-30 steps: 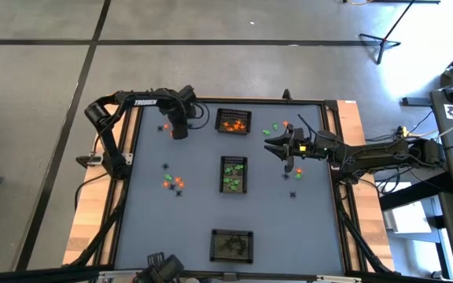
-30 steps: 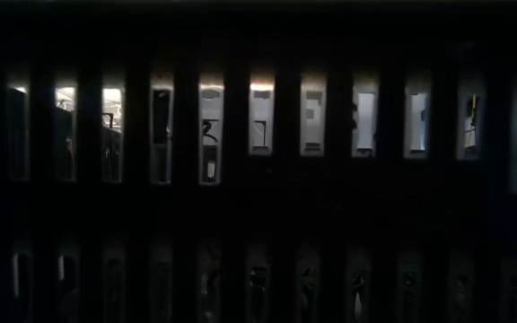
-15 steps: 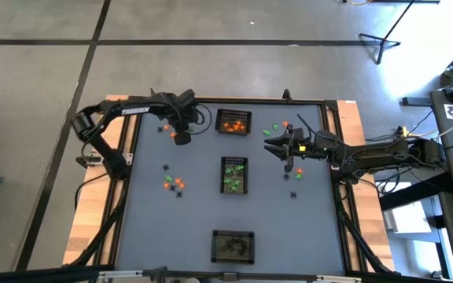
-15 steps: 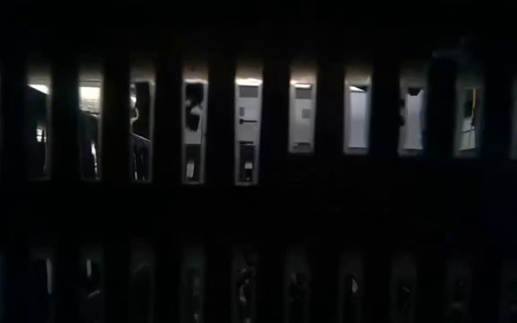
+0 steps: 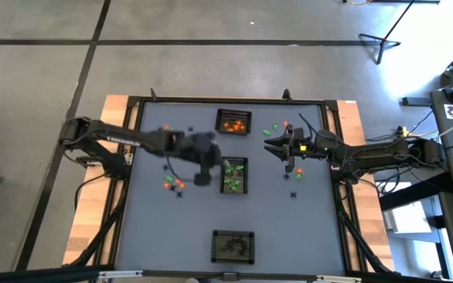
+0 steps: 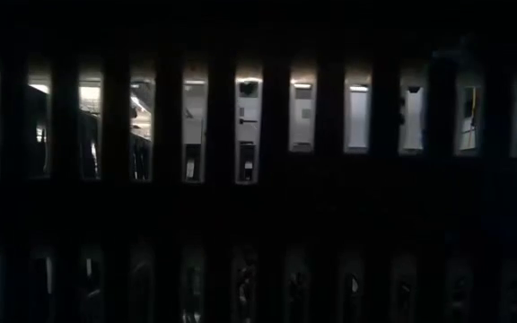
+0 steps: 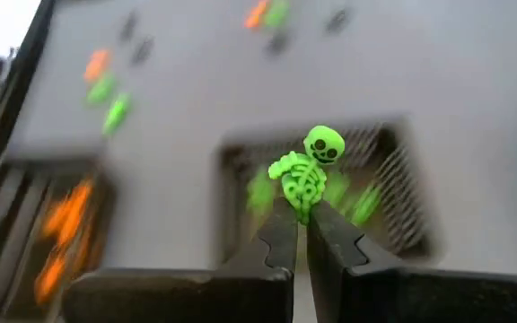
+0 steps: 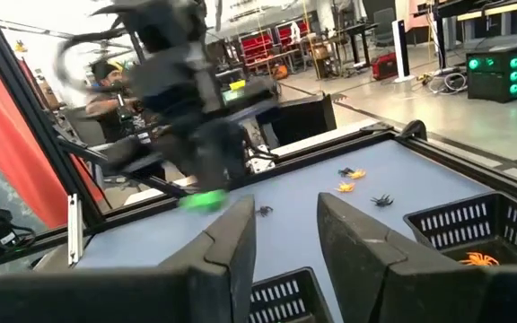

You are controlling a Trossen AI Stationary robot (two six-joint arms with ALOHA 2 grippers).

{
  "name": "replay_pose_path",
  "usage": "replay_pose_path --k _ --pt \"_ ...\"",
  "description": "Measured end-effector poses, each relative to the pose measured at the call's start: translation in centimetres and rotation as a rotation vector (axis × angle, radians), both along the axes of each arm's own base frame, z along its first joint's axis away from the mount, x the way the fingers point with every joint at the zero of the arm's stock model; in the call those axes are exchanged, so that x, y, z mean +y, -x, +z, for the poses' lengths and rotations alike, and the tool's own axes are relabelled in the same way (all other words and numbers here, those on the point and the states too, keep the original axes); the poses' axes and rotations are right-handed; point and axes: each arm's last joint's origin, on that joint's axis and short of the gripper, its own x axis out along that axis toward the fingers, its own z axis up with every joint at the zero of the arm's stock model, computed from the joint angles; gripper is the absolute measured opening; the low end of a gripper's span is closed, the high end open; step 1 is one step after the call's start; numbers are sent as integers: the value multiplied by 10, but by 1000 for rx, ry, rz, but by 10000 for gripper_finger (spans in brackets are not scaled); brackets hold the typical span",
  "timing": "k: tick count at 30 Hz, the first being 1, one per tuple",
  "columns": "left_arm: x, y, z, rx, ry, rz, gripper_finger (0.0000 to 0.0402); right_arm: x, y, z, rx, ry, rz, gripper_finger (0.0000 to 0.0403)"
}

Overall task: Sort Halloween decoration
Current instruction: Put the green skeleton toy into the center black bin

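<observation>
Beside the middle basket (image 5: 233, 174), your left gripper (image 7: 302, 235) has its jaws clenched on a green skeleton (image 7: 309, 172) bound for the greens there, while the right gripper (image 5: 288, 148) waits, jaws parted, empty.

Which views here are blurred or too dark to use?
High view: left gripper smeared by motion. Low view: nearly black behind a slatted basket wall. Left wrist view: green skeleton sharp, background blurred. Right wrist view: the left arm streaked.

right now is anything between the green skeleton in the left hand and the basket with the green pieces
Nothing visible. The left hand holds the green skeleton beside the middle basket, whose top is open; only bare table lies between them.
</observation>
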Motion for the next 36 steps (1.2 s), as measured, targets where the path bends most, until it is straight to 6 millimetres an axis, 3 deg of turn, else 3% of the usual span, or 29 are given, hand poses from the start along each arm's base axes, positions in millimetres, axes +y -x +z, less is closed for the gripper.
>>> replay_pose_path --k 4,8,17,23,30,36 --pt "-35 -16 -5 -107 -32 -61 0 0 0 1 -6 1 8 119" --pt "-44 -28 -18 -136 -35 -24 0 0 0 1 -14 -8 9 119" --pt "-30 -56 -62 -208 46 5 0 1 0 2 -14 -3 40 119" --pt "-10 -47 -80 -276 157 56 0 3 0 1 -13 0 86 119" --pt "-8 -35 -97 -238 255 124 3 2 0 1 -13 8 82 119" --pt "-10 -34 -98 -237 293 148 38 2 0 1 -13 7 57 119"
